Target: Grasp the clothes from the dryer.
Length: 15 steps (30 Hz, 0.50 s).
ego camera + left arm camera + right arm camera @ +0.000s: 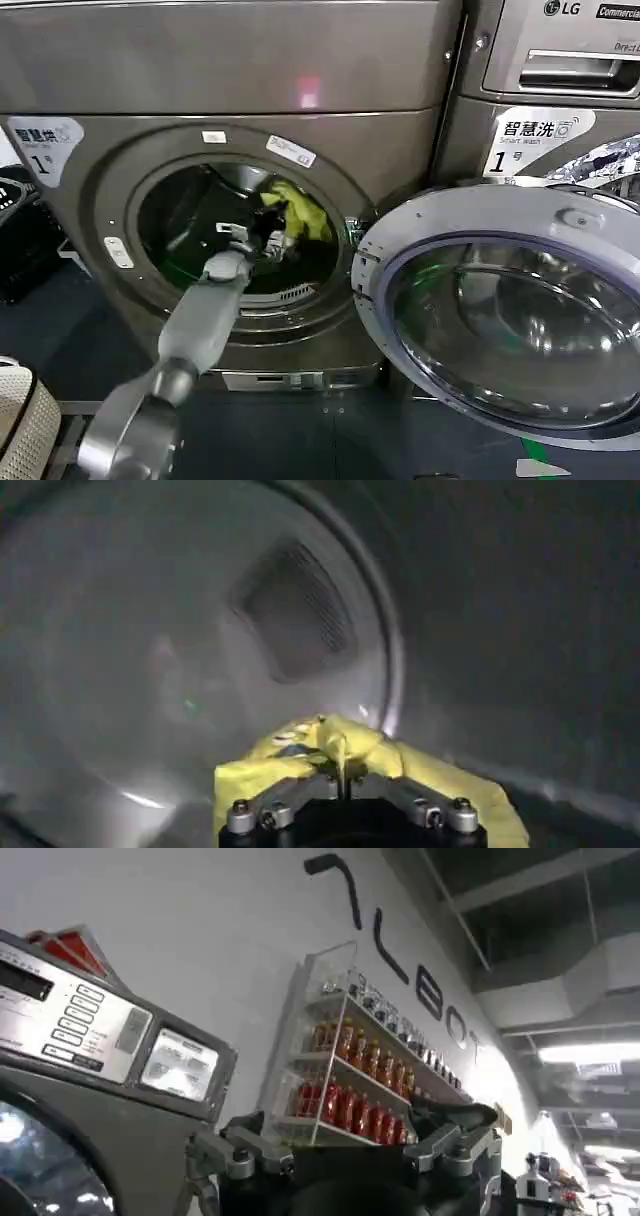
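Note:
The dryer [90, 80] is grey-brown with a white "1" label, and its round door [505, 310] is swung open to the right. My left arm reaches through the porthole. Inside the drum, the left gripper [268, 240] is shut on the yellow-green clothes [300, 212]. In the left wrist view the fingers [343, 775] meet on a fold of the yellow fabric [430, 770], which drapes to both sides against the drum's metal wall. My right gripper [340, 1158] is held up away from the dryer, its jaws spread wide with nothing between them.
The open glass door juts out over the floor at front right. A second machine with an LG logo [560, 60] stands to the right. A black crate [20, 240] and a woven basket [20, 420] sit at the left. The right wrist view shows a shelf of bottles [350, 1078].

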Each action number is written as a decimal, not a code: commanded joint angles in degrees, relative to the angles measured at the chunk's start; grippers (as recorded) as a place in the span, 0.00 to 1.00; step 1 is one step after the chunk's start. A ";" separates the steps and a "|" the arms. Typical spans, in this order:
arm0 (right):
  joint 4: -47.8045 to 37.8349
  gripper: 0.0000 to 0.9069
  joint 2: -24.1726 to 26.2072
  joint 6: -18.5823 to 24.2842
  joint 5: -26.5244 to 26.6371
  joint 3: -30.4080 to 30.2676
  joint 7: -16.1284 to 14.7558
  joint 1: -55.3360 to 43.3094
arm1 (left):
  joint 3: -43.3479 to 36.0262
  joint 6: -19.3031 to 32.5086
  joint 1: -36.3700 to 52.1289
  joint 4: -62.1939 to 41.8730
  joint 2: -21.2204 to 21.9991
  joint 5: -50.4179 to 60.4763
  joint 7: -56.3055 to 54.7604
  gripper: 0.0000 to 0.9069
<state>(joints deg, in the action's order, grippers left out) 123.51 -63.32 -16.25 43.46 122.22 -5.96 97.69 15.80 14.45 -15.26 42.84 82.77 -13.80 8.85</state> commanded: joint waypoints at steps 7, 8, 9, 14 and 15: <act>-0.38 1.00 0.05 1.98 0.13 0.50 1.03 0.19 | 6.24 5.90 -8.91 11.30 1.87 7.46 -12.78 0.00; -0.39 1.00 0.02 2.04 0.14 0.50 1.00 0.16 | 6.18 5.93 -8.81 11.18 1.95 7.63 -12.77 0.00; -0.40 1.00 -0.02 2.08 0.14 0.50 0.98 0.16 | 6.13 5.88 -8.71 11.10 1.98 7.66 -12.75 0.00; -0.49 1.00 -0.15 2.70 0.21 0.73 0.53 0.35 | 6.20 5.92 -8.29 10.89 2.31 8.34 -13.07 0.00; -0.43 1.00 -0.19 2.84 0.32 0.82 0.02 0.38 | 6.18 5.88 -8.33 10.90 2.23 8.42 -13.05 0.00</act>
<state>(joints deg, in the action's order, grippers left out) 123.07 -63.47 -14.07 43.62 122.82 -5.36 97.98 21.15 19.61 -22.35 52.26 84.87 -6.89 -2.34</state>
